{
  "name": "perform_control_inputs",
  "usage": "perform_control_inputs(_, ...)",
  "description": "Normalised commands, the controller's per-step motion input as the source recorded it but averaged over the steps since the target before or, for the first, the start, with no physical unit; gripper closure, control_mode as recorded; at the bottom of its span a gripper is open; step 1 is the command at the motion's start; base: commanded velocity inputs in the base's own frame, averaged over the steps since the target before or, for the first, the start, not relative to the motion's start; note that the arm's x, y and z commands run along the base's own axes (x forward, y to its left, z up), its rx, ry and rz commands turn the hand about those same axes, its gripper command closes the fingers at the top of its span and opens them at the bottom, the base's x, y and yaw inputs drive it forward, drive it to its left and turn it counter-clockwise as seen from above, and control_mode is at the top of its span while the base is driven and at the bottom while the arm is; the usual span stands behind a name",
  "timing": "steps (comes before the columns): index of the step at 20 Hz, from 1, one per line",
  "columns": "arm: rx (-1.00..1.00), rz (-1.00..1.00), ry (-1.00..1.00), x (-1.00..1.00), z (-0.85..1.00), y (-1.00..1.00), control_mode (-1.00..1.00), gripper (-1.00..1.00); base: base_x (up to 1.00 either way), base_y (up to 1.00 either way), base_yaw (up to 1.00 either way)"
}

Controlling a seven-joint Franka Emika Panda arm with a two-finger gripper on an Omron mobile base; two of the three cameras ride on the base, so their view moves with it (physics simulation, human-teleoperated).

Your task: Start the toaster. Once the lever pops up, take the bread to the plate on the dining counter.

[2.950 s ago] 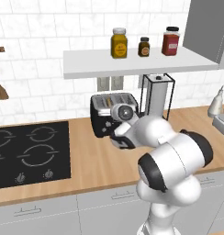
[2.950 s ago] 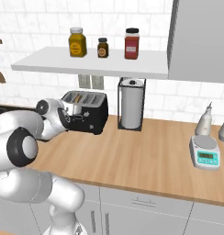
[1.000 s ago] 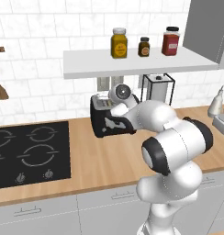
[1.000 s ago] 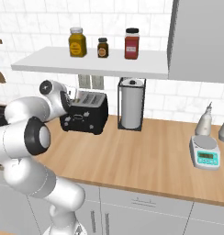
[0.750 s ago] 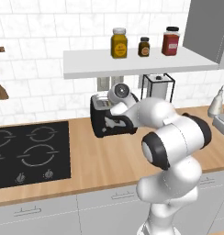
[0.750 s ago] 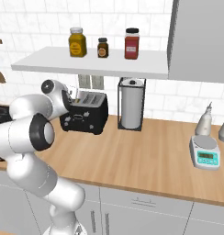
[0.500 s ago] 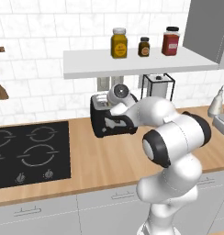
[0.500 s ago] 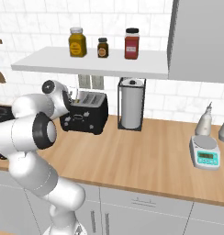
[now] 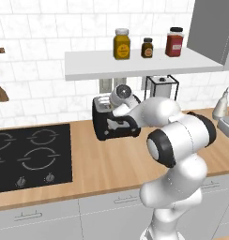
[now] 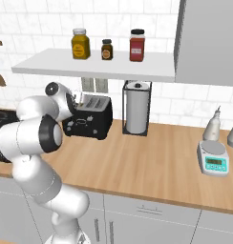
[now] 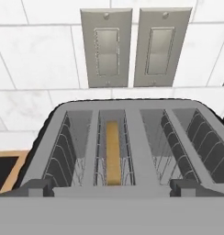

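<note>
1. You are looking at the toaster (image 9: 114, 122), a boxy black four-slot body with rounded corners, standing on the wood worktop (image 9: 111, 164) against the tiled wall (image 9: 41, 47). Small white marks show on its front face in the right base view (image 10: 88, 121).
2. In the hand view the toaster (image 11: 127, 142) has a grey top and four long slots lined with wire racks. The bread (image 11: 113, 151) stands on edge in the second slot from the left, a thin tan-brown strip sunk below the rim.
3. The hand view alone gives you the bread and a close look at the two grey switch plates (image 11: 127, 46) on the wall at 12 o'clock above the toaster. Neither base view lets you see into the slots.
4. The base views give you the surroundings: the black hob (image 9: 27, 157) at 9 o'clock from the toaster, the paper towel holder (image 10: 136, 112) at 3 o'clock, the shelf (image 10: 99, 64) with three jars (image 10: 107, 47) at 12 o'clock, and the scale (image 10: 213, 159) far to the right.
5. Your gripper (image 11: 114, 187) hangs just over the toaster's near edge, looking down into the slots. Its jaws are spread fully wide and empty, with one dark fingertip (image 11: 38, 186) at 7 o'clock and the other at 5 o'clock.
6. The bread sits at 12 o'clock from the gripper, between the two fingertips' lines and beyond them, untouched.
</note>
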Motion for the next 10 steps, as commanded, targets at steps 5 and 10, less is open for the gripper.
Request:
perform_control_inputs(5,0.0,0.0,0.02,0.25,-0.01,0.0,-1.0,-1.0,0.0,0.0,0.0)
perform_control_inputs(10,0.0,0.0,0.0,0.09,-0.16,0.0,-1.0,-1.0,0.0,0.0,0.0)
